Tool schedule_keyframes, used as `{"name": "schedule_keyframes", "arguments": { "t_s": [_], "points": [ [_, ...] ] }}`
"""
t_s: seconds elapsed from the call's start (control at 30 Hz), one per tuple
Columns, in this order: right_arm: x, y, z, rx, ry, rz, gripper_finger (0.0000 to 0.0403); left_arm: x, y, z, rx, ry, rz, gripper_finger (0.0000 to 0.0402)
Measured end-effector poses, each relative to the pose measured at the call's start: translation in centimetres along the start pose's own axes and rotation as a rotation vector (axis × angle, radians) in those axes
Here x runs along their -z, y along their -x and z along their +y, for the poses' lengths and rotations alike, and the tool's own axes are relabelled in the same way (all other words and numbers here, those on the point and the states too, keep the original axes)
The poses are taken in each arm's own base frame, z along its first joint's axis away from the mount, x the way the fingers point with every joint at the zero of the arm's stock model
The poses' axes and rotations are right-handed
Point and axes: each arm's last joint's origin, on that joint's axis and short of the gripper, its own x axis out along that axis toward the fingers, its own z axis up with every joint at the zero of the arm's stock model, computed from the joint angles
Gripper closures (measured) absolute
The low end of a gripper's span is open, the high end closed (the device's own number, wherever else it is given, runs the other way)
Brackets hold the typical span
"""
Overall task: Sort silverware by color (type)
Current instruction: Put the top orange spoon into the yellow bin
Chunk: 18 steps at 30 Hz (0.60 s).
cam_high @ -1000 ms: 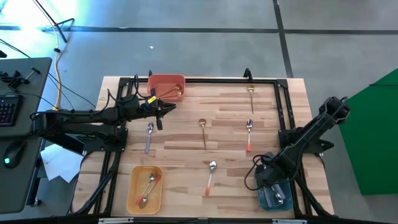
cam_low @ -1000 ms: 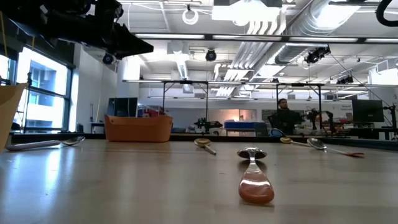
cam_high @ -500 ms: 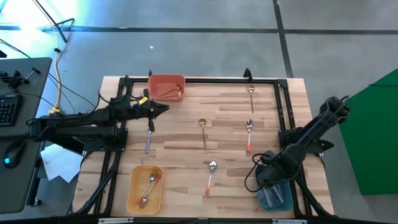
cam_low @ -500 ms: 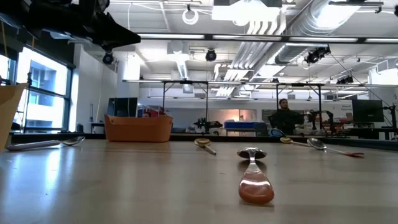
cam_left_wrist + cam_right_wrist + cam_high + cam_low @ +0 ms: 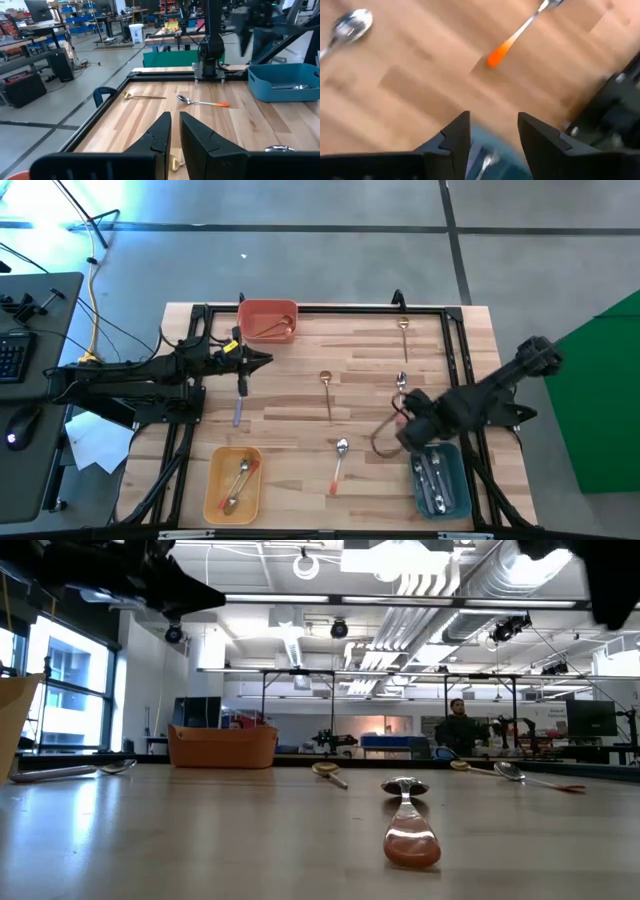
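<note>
Silverware lies loose on the table: a purple-handled spoon (image 5: 239, 401), a gold spoon (image 5: 326, 392), a second gold spoon (image 5: 403, 332), an orange-handled spoon (image 5: 400, 396) and another orange-handled spoon (image 5: 338, 464). More spoons lie in the red bin (image 5: 267, 308), the yellow bin (image 5: 214, 490) and the teal bin (image 5: 458, 485). My left gripper (image 5: 266, 360) hovers shut and empty above the purple-handled spoon's bowl end. My right gripper (image 5: 407, 422) (image 5: 494, 132) points down, open and empty, over the teal bin's far rim, near the orange handle (image 5: 499, 54).
A black frame (image 5: 320, 310) runs round the wooden tabletop. A loop of the right arm's cable (image 5: 381, 442) hangs over the table beside the near orange-handled spoon. A gold spoon lies in the table's middle. A person (image 5: 456, 728) stands far off in the room.
My right gripper has risen out of the teal bin and swung toward the table's middle and far edge, turning as it went; the spoons in the bin now show. My left gripper has drawn back a little toward the table's left edge.
</note>
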Motion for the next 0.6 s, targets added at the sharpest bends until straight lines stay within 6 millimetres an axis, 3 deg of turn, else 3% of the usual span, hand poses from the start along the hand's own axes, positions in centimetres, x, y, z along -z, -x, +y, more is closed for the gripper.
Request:
{"name": "schedule_keyframes", "arguments": {
  "t_s": [0.13, 0.33, 0.47, 0.6],
  "points": [
    [-3.5, -2.5, -1.3, 0.074, -0.043, -0.018, 0.0253, 0.1, 0.0, 0.0, 0.001, 0.004, 0.01, 0.0371],
    [-8.2, -8.1, -4.3, 0.1, -0.195, -0.011, 0.0253, 0.1, 0.0, -0.2, 0.016, 0.006, 0.014, 0.0371],
    [-9.6, -12.0, -5.8, -0.031, -0.215, 0.041, 0.0253, 0.1, 0.0, -0.4, 0.028, -0.001, 0.011, 0.0371],
    [-9.6, -14.1, -6.8, -0.07, -0.217, 0.04, 0.0253, -0.1, 0.0, -0.4, 0.026, -0.001, -0.007, 0.0371]
  ]
}}
